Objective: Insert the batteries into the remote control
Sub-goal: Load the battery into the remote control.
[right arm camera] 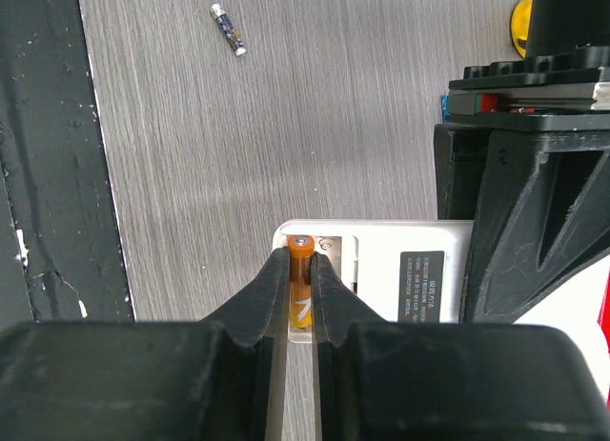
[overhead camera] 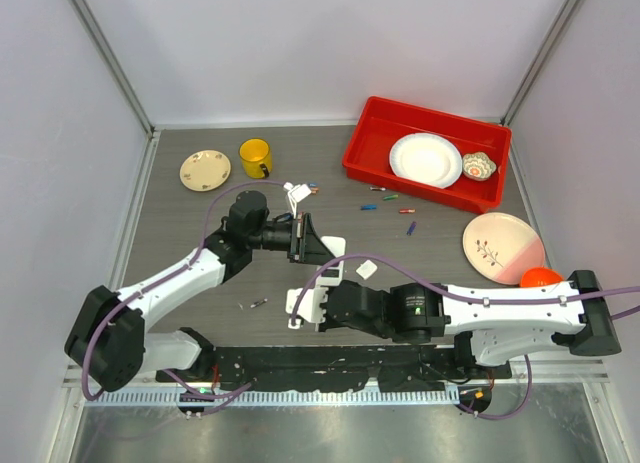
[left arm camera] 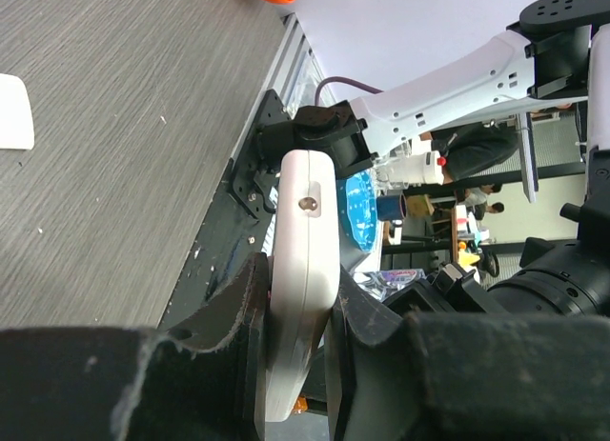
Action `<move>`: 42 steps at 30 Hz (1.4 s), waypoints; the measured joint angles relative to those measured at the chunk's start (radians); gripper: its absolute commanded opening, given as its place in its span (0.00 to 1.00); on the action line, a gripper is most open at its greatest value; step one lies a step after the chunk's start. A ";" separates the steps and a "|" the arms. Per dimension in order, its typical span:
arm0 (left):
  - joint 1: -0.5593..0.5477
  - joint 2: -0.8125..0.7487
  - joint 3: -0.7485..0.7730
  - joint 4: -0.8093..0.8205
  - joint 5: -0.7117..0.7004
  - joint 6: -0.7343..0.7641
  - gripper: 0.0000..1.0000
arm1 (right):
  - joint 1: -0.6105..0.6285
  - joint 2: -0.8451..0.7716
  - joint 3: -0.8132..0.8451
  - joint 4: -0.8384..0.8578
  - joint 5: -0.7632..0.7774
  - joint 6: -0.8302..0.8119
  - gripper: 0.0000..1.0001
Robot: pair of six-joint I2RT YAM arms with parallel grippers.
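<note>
At the near edge of the surface (overhead camera: 180, 273), the right fingers (right arm camera: 282, 274) are clamped on an orange battery (right arm camera: 301, 265). It points along the open compartment at the near end of the remote control (right arm camera: 400, 260). Whether it is seated in the slot I cannot tell. The remote control shows its white back, with a printed label beside the compartment. Off to the left, well apart from it, a dark battery (overhead camera: 258, 304) lies alone on the surface.

Just beyond, the left fingers (left arm camera: 255, 298) are closed tight on the far end of the remote control, one on each side. A small white flat piece (overhead camera: 367, 269) lies near them to the right, touching nothing.

Farther back, in the middle of the surface, are the scattered batteries (overhead camera: 370, 207), blue, red and green, each apart from the next. At the right edge sits a pink-and-white plate (overhead camera: 503, 245), with an orange-red object (overhead camera: 540, 277) at its near rim.

Toward the far edge stand a cream saucer (overhead camera: 205, 170) and, just beside it, a yellow mug (overhead camera: 255, 158). To the right is a red bin (overhead camera: 365, 148), which holds a white plate (overhead camera: 426, 159) and a small patterned bowl (overhead camera: 479, 166).
</note>
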 measured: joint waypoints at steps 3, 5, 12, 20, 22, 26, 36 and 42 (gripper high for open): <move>0.000 -0.005 0.000 -0.010 -0.006 0.000 0.00 | 0.000 0.006 0.000 0.000 0.000 0.000 0.01; 0.000 -0.012 0.000 -0.015 -0.010 0.000 0.00 | 0.000 0.008 0.000 0.001 0.000 -0.001 0.01; 0.000 -0.035 0.000 -0.029 -0.017 0.003 0.00 | 0.004 0.012 0.009 0.004 0.002 -0.003 0.01; 0.000 -0.037 0.000 -0.020 -0.030 -0.001 0.00 | 0.006 0.011 0.010 0.002 0.026 0.002 0.08; 0.000 -0.037 0.000 -0.013 -0.032 -0.001 0.00 | 0.008 0.009 0.011 0.002 0.036 0.005 0.10; 0.000 -0.037 0.000 -0.003 -0.036 -0.007 0.00 | 0.008 -0.003 0.016 -0.003 0.050 0.019 0.14; 0.000 -0.037 -0.020 0.058 -0.043 -0.046 0.00 | 0.008 -0.016 0.021 -0.014 0.061 0.051 0.23; 0.000 -0.037 -0.021 0.065 -0.047 -0.058 0.00 | 0.010 -0.016 0.021 -0.018 0.064 0.058 0.27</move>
